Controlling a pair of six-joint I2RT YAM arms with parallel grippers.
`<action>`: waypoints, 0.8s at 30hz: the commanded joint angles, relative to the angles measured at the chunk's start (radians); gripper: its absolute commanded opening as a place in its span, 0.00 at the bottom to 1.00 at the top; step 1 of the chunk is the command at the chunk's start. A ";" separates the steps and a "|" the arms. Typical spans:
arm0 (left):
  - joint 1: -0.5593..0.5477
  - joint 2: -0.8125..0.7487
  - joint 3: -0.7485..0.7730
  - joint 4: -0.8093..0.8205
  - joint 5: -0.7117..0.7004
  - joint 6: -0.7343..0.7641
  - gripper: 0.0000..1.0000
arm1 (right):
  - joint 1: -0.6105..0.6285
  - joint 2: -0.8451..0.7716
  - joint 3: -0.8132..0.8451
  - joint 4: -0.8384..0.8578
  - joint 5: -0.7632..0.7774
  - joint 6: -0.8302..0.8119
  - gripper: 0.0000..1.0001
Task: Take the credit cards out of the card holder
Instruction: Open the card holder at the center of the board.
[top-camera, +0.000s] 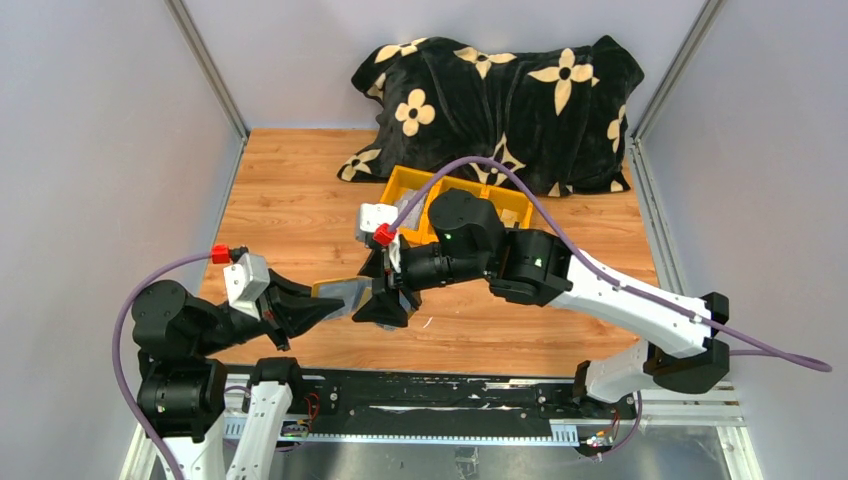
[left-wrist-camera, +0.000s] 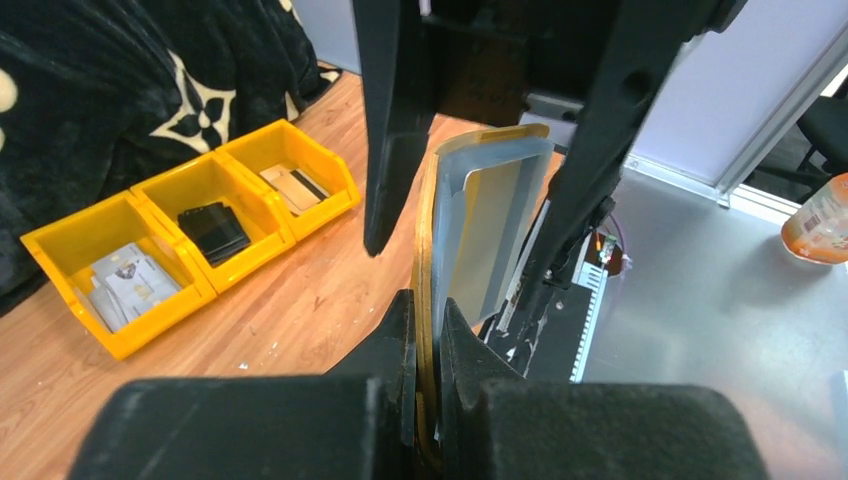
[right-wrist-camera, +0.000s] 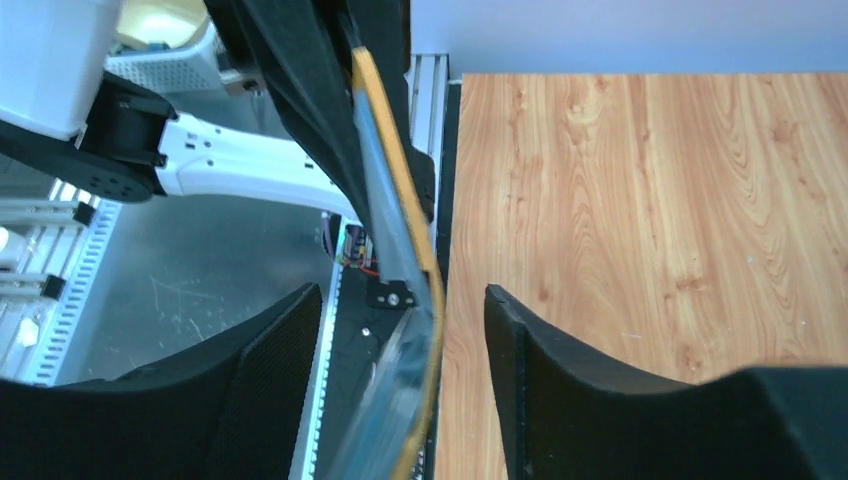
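Two grippers meet mid-table in the top view: the left gripper (top-camera: 318, 300), reaching from 8 o'clock, pinches the card holder (top-camera: 343, 292), and the right gripper (top-camera: 385, 302) straddles its far end. From the left wrist, the pads clamp its yellow edge at 6 o'clock. From the right wrist, the fingers (right-wrist-camera: 270, 380) are spread wide with the holder's edge between them.

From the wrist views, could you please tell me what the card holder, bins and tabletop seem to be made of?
Card holder: matte mustard-yellow shell, possibly leather or imitation; its inner sleeve looks like grey see-through plastic, glossy with reflections. Bins: rigid moulded plastic, uniform yellow with slight sheen. Tabletop: wood or wood-look laminate, shown by the grain; smooth satin finish.
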 joint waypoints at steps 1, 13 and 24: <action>-0.002 0.017 0.044 0.009 0.044 -0.027 0.00 | -0.050 0.000 0.042 -0.047 -0.085 0.015 0.54; -0.002 0.007 0.038 0.004 -0.101 -0.016 0.86 | -0.114 -0.109 -0.100 0.111 -0.289 0.225 0.00; -0.002 -0.036 -0.040 0.193 -0.115 -0.283 0.83 | -0.125 -0.153 -0.175 0.222 -0.342 0.340 0.00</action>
